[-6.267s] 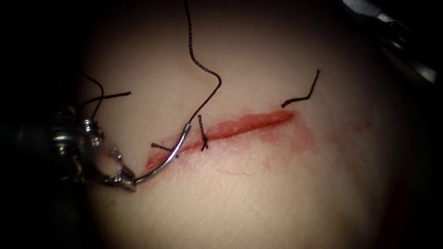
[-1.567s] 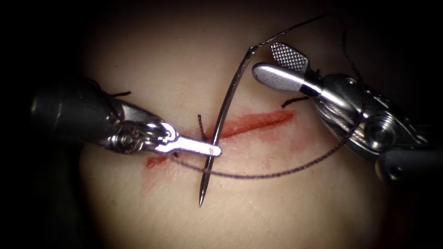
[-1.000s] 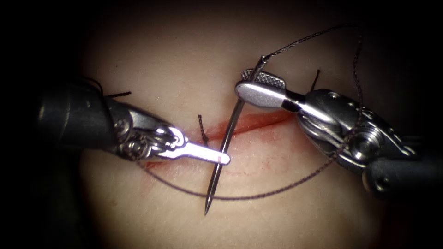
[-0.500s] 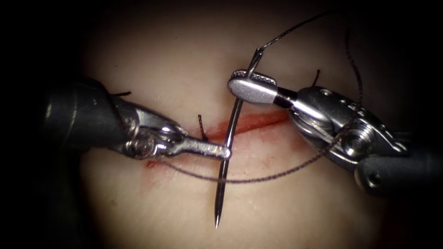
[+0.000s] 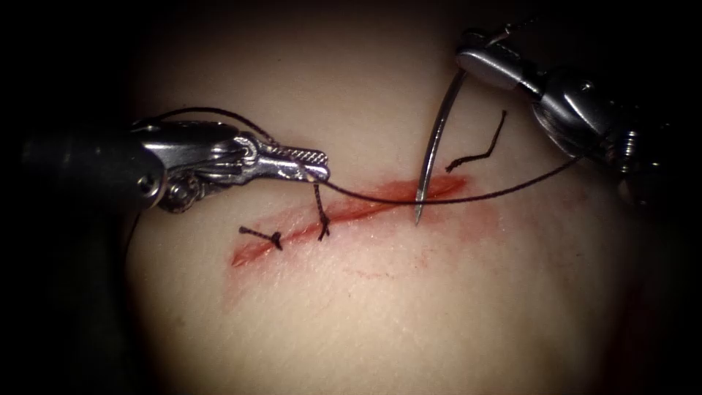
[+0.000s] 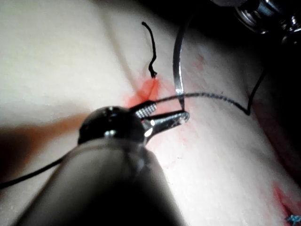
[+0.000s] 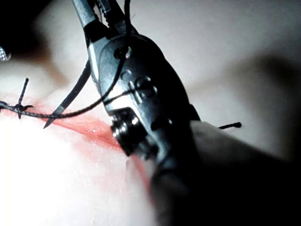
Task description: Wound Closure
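Observation:
My right tool (image 5: pixel 474 57) is shut on the curved needle (image 5: pixel 436 135) close to its thread end, at the upper right. The needle hangs free of the tissue (image 5: pixel 380 314), with its tip just over the right half of the cut (image 5: pixel 365 208). The thread (image 5: pixel 497 196) runs from the right tool leftwards across the cut to the tip of my left tool (image 5: pixel 319 167). The left tool lies above the cut's left part, jaws apart in its wrist view (image 6: pixel 170 112), and the thread (image 6: pixel 211 95) passes by them beside the needle (image 6: pixel 176 66). The right wrist view has the needle (image 7: pixel 70 99) over the cut.
Two tied stitches (image 5: pixel 322 219) (image 5: pixel 274 238) cross the left part of the cut. A cut end of thread (image 5: pixel 479 153) lies at the cut's right end. Red fluid stains the tissue around the cut. More thread arcs over the left tool's shaft (image 5: pixel 205 113).
The left tool let go of the needle and moved up, above the cut. The right tool, shut on the needle, carried it up and right, so its tip now hangs over the cut.

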{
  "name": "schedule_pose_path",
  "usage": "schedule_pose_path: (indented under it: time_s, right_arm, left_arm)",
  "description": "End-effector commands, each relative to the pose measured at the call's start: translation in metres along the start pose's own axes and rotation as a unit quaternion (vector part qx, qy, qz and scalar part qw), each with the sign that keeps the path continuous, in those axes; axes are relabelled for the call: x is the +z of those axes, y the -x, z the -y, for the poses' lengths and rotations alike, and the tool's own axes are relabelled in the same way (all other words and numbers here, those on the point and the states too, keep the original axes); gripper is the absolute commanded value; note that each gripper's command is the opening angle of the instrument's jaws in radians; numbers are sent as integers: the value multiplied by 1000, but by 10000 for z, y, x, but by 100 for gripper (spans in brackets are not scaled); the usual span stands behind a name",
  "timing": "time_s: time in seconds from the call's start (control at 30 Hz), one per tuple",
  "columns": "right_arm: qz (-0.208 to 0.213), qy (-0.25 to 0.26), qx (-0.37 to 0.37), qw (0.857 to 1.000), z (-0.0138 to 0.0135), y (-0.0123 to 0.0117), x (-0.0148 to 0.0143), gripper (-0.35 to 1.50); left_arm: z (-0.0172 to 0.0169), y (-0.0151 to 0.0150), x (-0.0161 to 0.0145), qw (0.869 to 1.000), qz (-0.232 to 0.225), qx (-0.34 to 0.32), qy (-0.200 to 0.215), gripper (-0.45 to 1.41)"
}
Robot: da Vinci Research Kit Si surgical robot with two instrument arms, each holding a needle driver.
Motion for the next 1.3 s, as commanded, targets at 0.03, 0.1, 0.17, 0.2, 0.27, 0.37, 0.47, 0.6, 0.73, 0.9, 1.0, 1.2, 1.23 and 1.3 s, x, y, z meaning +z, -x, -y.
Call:
schedule_pose_path:
  time_s: [0.03,0.1,0.17,0.2,0.27,0.37,0.47,0.6,0.73,0.9,1.0,1.2,1.23,1.3]
  right_arm:
    - [1,18,-26,999,-2,4,14,-35]
    - [0,21,-65,998,-3,-1,17,-35]
    - [-2,22,-85,996,-3,-3,17,-35]
    - [-5,23,-90,996,-3,-4,17,-35]
    - [-12,25,-105,994,-3,-3,17,-35]
    - [-24,34,-187,981,1,-2,20,-35]
    - [-24,33,-187,982,7,-4,21,-35]
    - [-22,39,-198,979,14,-5,24,-35]
    - [-22,39,-199,979,20,-6,27,-35]
    - [-23,40,-198,979,31,-10,29,-35]
    - [-25,40,-199,979,34,-9,32,-35]
    - [-34,20,-199,979,42,-8,34,-35]
    - [-34,20,-202,979,42,-8,34,-35]
    - [-35,17,-203,978,44,-6,34,-35]
  left_arm:
    - [9,4,18,995,9,97,-21,21]
    - [12,1,35,982,30,182,-35,-41]
    - [9,5,39,973,61,216,-50,-45]
    - [8,7,40,972,76,216,-59,-45]
    - [7,13,43,966,115,215,-87,-45]
    - [6,22,53,952,162,209,-153,-45]
    - [2,25,59,949,167,202,-178,-45]
    - [-7,33,65,951,150,178,-205,-45]
    - [-13,47,72,944,160,177,-227,-45]
    - [-23,87,75,913,182,183,-315,-45]
    - [-22,94,79,897,190,175,-359,-45]
    - [-13,103,83,887,172,158,-398,-45]
    - [-13,103,84,887,169,155,-402,-45]
    - [-15,103,87,884,167,163,-405,-45]
